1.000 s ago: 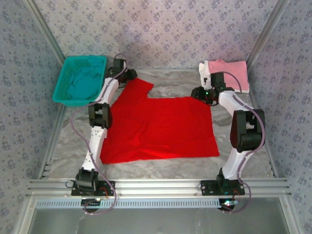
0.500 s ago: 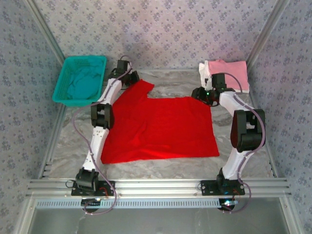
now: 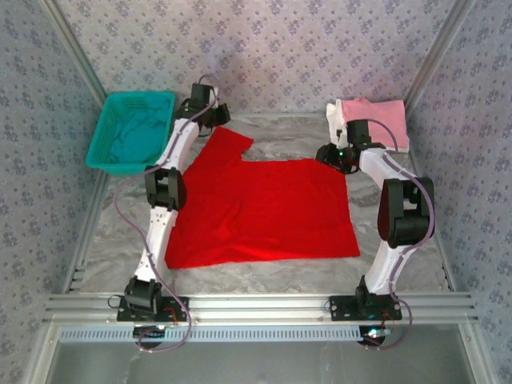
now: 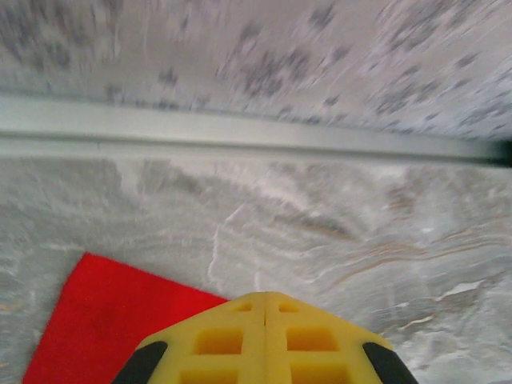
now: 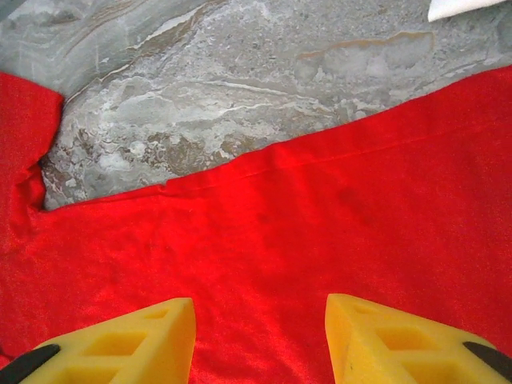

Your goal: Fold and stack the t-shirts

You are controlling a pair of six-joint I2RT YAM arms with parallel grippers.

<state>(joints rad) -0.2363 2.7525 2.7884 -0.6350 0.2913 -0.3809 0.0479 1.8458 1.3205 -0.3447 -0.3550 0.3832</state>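
Here, a red t-shirt [image 3: 264, 208] lies spread flat on the marble bench [image 3: 104, 240].
Left claw [image 4: 265, 304] is pressed shut at the shirt's far sleeve corner, grip on cloth unclear; right claw [image 5: 260, 320] hangs part-open and empty above its far edge.

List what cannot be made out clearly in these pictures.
1. Top view: the left arm hides the left edge of the red t-shirt.
2. Top view: the teal cloth in the basket is too small to count or name.
3. Top view: the right arm covers part of the pink t-shirt pile.
4. Left wrist view: the shut left gripper hides whether it touches the red cloth; the wall is blurred.
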